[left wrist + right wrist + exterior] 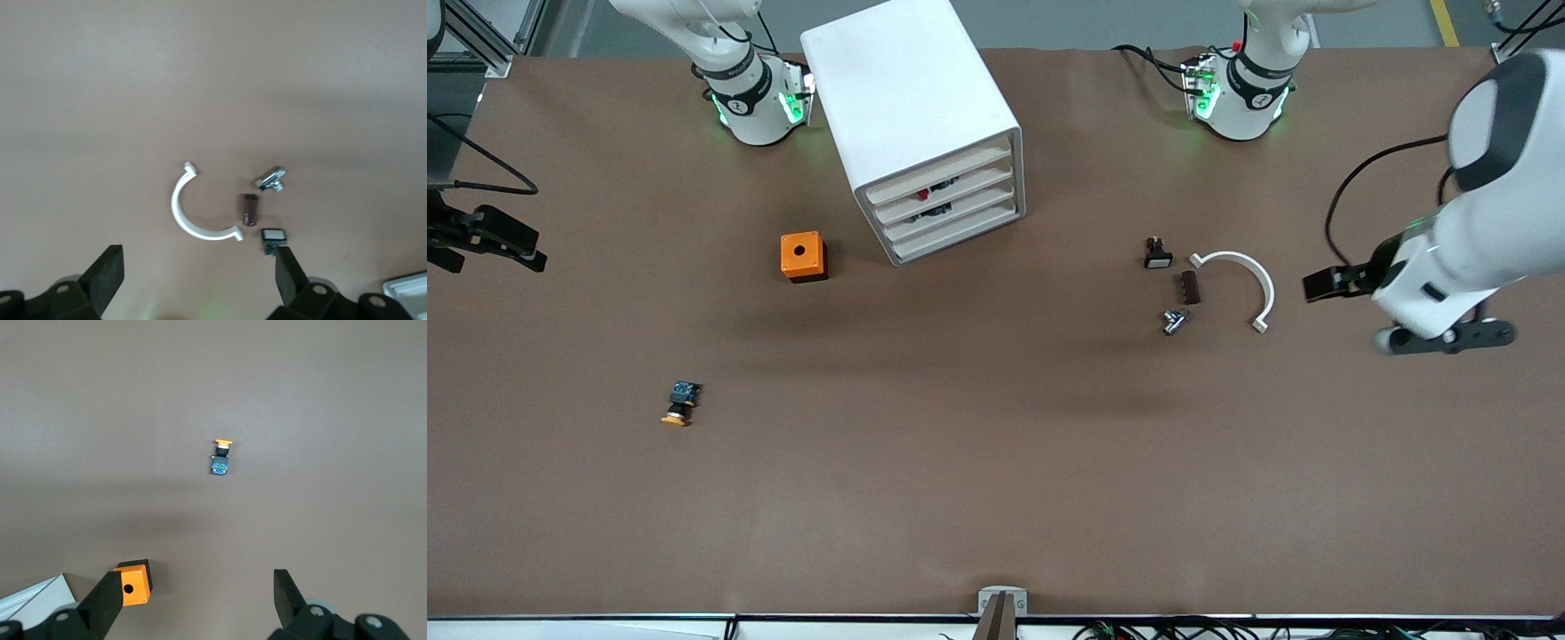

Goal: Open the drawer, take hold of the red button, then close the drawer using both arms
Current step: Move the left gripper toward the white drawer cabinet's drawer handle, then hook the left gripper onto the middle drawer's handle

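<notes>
The white cabinet (911, 107) stands between the two arm bases, and its four drawers (951, 209) are all pushed in. A bit of red cap (923, 193) and black parts show through the gap below the top drawer front; the rest of the button is hidden. My left gripper (1327, 284) hangs open and empty over the table at the left arm's end, beside a white arc; in the left wrist view (197, 280) it is open too. My right gripper (503, 240) hangs open and empty at the right arm's end, also seen in the right wrist view (193, 600).
An orange cube with a hole (803, 256) (133, 583) sits beside the cabinet. An orange-yellow capped button (679, 404) (221, 458) lies nearer the front camera. A white arc (1240, 283) (193, 217), a brown part (1189, 287), a metal part (1176, 321) and a white-faced switch (1157, 255) lie toward the left arm's end.
</notes>
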{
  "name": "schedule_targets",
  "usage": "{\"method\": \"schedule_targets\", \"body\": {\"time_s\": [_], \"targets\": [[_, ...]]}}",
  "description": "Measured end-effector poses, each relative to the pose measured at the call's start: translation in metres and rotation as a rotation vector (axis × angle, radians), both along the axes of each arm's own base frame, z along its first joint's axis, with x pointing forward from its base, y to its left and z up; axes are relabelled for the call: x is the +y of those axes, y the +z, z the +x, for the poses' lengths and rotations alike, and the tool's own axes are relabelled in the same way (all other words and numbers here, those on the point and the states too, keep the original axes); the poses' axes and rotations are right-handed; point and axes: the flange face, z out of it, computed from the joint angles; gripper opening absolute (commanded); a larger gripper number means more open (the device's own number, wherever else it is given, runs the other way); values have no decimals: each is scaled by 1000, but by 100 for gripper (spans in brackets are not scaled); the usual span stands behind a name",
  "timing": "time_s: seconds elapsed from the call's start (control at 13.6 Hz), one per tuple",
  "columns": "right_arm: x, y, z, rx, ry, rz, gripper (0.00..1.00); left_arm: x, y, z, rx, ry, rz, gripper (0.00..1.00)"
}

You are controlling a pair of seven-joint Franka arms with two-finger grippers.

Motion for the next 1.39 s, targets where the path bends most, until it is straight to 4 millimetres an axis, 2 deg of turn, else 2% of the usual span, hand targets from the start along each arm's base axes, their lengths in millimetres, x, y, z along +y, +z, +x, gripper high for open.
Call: {"method": "schedule_targets", "body": {"time_s": [0.37, 0.66, 0.88, 1.1, 1.17, 1.39], "targets": [[0, 0, 0, 1, 0, 0, 100, -80, -92, 16, 55, 95, 2, 100], [0, 0, 0, 1, 0, 0, 100, -129, -154, 9, 145, 294, 43, 100], [0, -1, 0, 3, 0, 0, 100, -181, -193, -13, 226, 442, 94, 100], [0, -2, 0, 7, 0, 0, 100, -240, -248, -49, 303, 571, 199, 100], [0, -2, 0, 7, 0, 0, 100, -256, -260, -60, 313, 653, 245, 100], [0, -2, 0, 7, 0, 0, 100, -285, -266, -78, 406, 926, 300, 100]]}}
